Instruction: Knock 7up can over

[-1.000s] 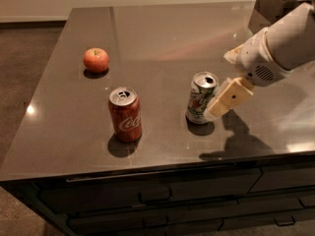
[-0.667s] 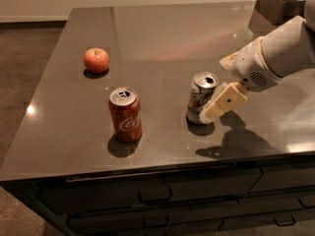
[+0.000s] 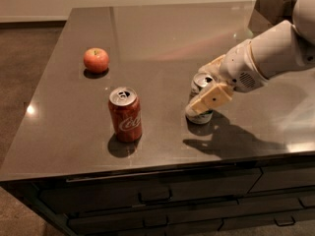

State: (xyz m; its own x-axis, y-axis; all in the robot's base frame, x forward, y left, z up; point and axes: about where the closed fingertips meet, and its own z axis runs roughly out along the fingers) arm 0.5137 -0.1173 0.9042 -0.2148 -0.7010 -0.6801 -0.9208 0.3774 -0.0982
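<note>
1. The gripper (image 3: 201, 88) hangs low over the dark, glossy countertop (image 3: 147, 28), its fingers spread apart, not clamped.
2. The 7up can (image 3: 199, 116) stands between them.
3. To the gripper's left stands a Coca-Cola can (image 3: 125, 114), with an apple (image 3: 96, 60) farther off.
4. Drawers (image 3: 155, 195) sit below the counter, and a brown floor (image 3: 24, 48) lies beyond.

7up can (image 3: 199, 118) half hidden — gripper (image 3: 199, 87) across it

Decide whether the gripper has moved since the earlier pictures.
Yes: the gripper has shifted left, toward the Coca-Cola can, and now overlaps the 7up can.
</note>
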